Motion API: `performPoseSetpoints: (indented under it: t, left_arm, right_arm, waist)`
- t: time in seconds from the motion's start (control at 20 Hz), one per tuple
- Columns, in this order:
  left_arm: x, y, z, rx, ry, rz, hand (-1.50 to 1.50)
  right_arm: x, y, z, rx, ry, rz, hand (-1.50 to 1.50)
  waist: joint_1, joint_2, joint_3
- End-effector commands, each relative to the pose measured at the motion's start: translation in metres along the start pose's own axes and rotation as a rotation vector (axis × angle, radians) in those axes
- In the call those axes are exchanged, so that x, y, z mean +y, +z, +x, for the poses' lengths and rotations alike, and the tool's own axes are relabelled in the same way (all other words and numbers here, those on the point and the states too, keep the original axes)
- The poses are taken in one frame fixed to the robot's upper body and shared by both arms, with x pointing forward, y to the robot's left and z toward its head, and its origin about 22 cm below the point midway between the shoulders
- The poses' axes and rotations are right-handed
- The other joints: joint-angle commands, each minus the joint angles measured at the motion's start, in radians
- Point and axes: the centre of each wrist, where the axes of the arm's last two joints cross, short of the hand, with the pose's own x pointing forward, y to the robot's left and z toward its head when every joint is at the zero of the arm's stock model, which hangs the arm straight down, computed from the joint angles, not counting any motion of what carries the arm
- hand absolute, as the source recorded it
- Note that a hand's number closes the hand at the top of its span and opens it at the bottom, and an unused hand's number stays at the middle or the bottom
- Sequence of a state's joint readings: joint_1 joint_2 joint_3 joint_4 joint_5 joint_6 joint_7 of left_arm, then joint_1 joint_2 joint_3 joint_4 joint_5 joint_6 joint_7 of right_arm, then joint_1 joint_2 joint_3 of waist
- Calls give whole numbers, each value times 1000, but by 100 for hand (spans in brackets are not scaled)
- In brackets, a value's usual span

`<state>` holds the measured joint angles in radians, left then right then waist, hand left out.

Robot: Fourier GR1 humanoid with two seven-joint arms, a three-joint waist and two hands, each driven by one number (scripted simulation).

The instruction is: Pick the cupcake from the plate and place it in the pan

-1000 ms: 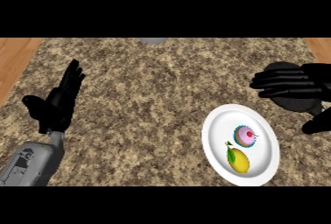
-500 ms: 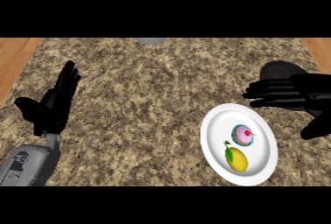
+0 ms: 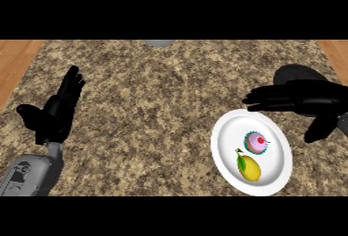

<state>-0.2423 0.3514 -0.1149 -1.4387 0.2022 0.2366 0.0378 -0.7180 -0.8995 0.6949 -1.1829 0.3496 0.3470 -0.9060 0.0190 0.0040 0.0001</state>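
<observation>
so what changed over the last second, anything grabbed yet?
Nothing grabbed. The right hand has slid left toward the plate, fingers straight, now over its upper rim and apart from the cupcake. The left hand drifted slightly but rests open at the view's left. Cupcake and lemon sit on the plate as before.

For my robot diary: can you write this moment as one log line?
right hand: open, above plate | cupcake: on plate, beside lemon | left hand: open, resting
</observation>
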Motion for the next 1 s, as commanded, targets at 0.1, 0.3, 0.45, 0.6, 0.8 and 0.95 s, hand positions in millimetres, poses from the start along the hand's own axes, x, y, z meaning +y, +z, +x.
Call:
performPoseSetpoints:
  t: [0.1,0.3,0.45,0.6,0.8,0.95]
  left_arm:
    - [3,-9,12,-15,0,-1,0]
    - [8,4,2,-11,5,12,0]
    - [13,9,2,-1,-10,2,0]
    - [5,-2,1,8,6,-7,0]
    - [1,-10,-12,1,3,17,0]
    - [5,-6,6,3,0,20,0]
  right_arm:
    - [6,-16,-4,-103,-65,133,-150]
    - [23,-37,-5,-92,-15,187,-150]
    - [19,-16,-8,-116,-14,162,-150]
    - [28,-47,-8,-72,36,199,-150]
    - [40,-42,-3,-23,177,227,-150]
    - [39,-25,-16,-13,166,250,-150]
  waist:
    - [-6,-2,0]
    - [1,-2,0]
    - [-7,-3,0]
    - [-10,-2,0]
    - [-19,-3,0]
    - [-14,-3,0]
